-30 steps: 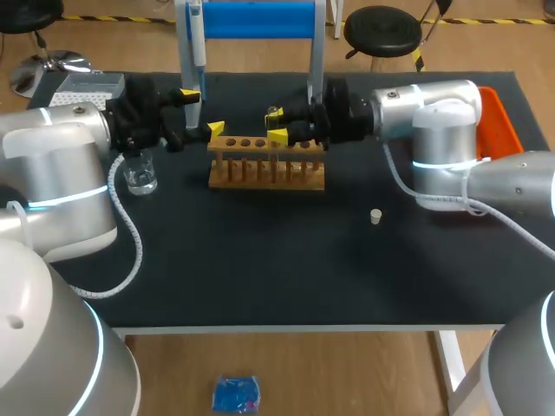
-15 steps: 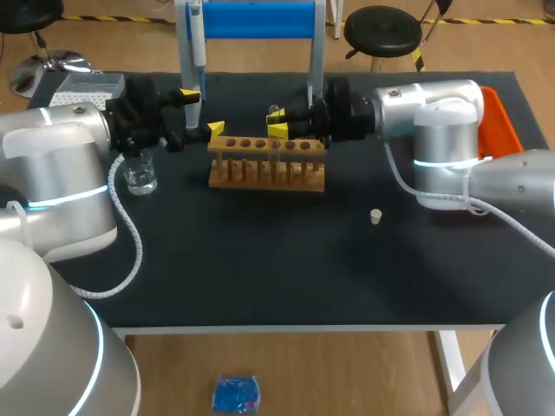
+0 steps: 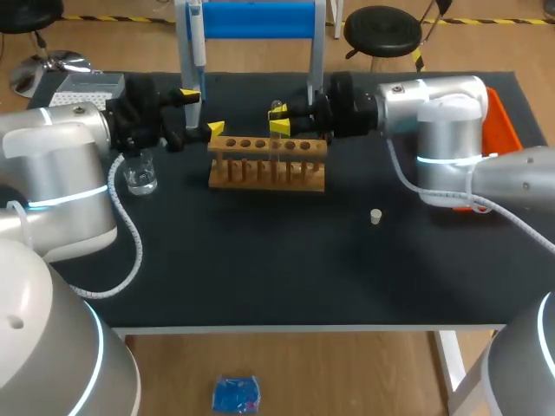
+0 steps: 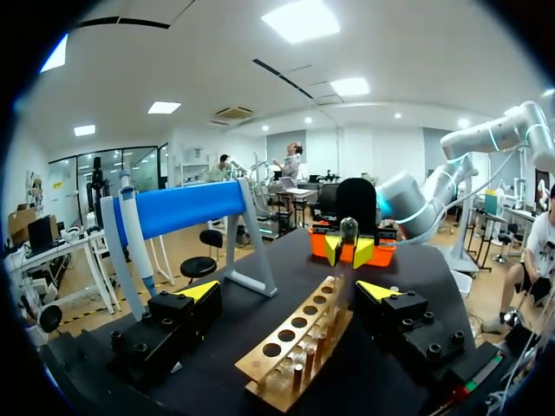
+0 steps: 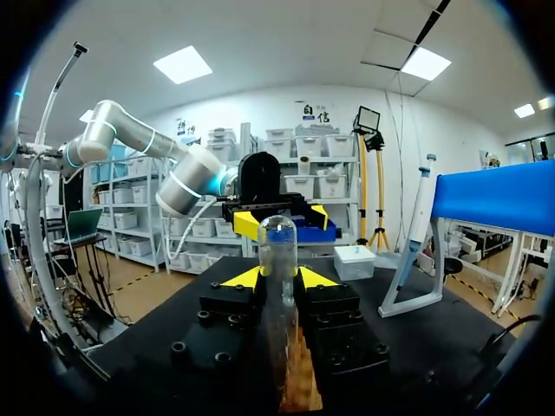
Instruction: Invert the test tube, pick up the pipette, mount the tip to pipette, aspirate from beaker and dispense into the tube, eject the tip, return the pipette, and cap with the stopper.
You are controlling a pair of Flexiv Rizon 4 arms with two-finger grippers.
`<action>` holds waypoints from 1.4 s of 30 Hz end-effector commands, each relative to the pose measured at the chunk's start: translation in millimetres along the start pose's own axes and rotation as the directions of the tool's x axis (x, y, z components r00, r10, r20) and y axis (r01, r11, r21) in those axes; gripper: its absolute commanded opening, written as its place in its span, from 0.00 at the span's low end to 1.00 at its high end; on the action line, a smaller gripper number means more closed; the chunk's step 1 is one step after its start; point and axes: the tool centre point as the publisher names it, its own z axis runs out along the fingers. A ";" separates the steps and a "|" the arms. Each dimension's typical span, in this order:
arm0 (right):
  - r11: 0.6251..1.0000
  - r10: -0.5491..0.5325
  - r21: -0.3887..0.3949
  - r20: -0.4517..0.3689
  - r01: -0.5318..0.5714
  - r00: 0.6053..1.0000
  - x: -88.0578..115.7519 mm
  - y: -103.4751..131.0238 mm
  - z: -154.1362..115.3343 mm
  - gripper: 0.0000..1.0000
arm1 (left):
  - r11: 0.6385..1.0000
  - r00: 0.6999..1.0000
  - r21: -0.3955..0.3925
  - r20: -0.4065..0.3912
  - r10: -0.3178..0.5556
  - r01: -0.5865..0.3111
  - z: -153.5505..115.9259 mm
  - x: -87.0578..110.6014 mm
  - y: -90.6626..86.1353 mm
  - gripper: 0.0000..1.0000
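**Test tube (image 5: 277, 256) clamped between the fingers of the right gripper (image 5: 277, 279), round end up, above the rack (image 3: 269, 166).**
Its lower end is perhaps not clear of the rack hole, so turning it now could knock or crack the glass. Ahead of these fingers the left gripper (image 3: 202, 113), fingers apart, faces the tube; the pipette (image 3: 198, 42) hangs just beside it.
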 end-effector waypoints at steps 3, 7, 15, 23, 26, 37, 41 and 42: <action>1.000 -0.006 0.013 0.005 0.006 1.000 4.0 11.1 -3.0 0.00 | 1.000 1.000 0.003 0.006 0.001 -0.001 0.8 1.2 0.8 1.00; 1.000 -0.012 0.021 0.008 0.011 1.000 4.6 16.4 -3.9 0.00 | 1.000 1.000 0.003 0.006 0.001 -0.001 0.8 1.2 0.8 1.00; 0.999 -0.025 0.040 0.009 0.025 1.000 6.5 26.1 -3.3 0.00 | 1.000 1.000 0.003 0.006 0.001 -0.001 0.8 1.2 0.8 1.00; 0.997 -0.041 0.060 0.006 0.041 0.999 10.1 35.6 -0.8 0.00 | 1.000 1.000 0.003 0.006 0.001 -0.001 0.8 1.2 0.8 1.00; 0.997 -0.044 0.062 0.004 0.044 0.999 11.8 39.2 -0.5 0.00 | 1.000 1.000 0.003 0.006 0.001 -0.001 0.8 1.2 0.8 1.00; 0.997 -0.042 0.071 0.011 0.041 0.999 17.6 57.6 -3.4 0.00 | 1.000 1.000 0.003 0.006 0.001 -0.001 0.8 1.2 0.8 1.00; 0.996 -0.046 0.080 0.023 0.044 0.999 19.5 65.0 -7.2 0.00 | 1.000 1.000 0.003 0.006 0.001 -0.001 0.8 1.2 0.8 1.00; 0.996 -0.045 0.079 0.024 0.043 0.999 20.0 67.2 -8.5 0.00 | 1.000 1.000 0.003 0.006 0.001 -0.001 0.8 1.2 0.8 1.00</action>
